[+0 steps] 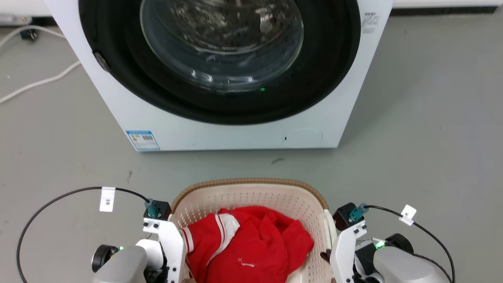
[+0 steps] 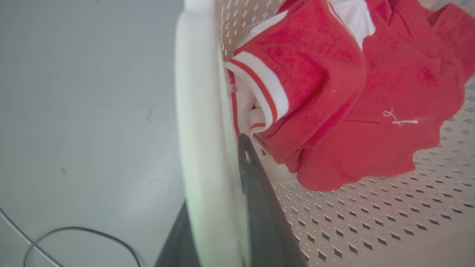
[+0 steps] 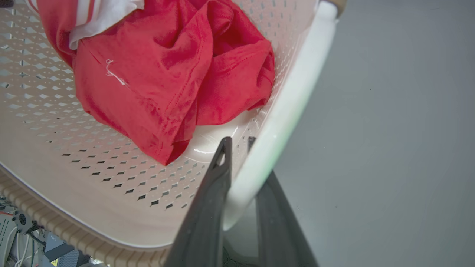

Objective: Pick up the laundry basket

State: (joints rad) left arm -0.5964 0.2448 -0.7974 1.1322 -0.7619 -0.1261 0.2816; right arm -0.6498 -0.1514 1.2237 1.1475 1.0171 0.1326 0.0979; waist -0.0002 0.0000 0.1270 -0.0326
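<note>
The laundry basket (image 1: 251, 184) is showing low in the head view, over the grey floor (image 1: 412, 118) just in front of the washing machine (image 1: 235, 135). A red garment (image 1: 251, 243) with white trim is lying crumpled inside it. Whether the basket's base is touching the floor cannot be told. In that view the left arm (image 1: 167, 239) is standing at the basket's left side and the right arm (image 1: 346, 243) at its right side, but their white brackets are hiding most of the fingers.

The wrist views are supplying the grip. In the left wrist view the left gripper (image 2: 213, 174) is straddling the white left handle (image 2: 200, 111). One dark finger (image 2: 256, 193) is lying inside the basket against the handle, near the garment's striped cuff. The other is showing only low down on the outer side, its tip hidden behind the handle. The two are clamping the handle narrowly. A thin cable (image 2: 81, 231) is curling on the floor beside them.

In the right wrist view the right gripper (image 3: 237, 142) is pinching the white right handle (image 3: 293, 100) the same way, inner finger (image 3: 215, 193) inside the perforated wall, the other outside, both tips showing.
</note>
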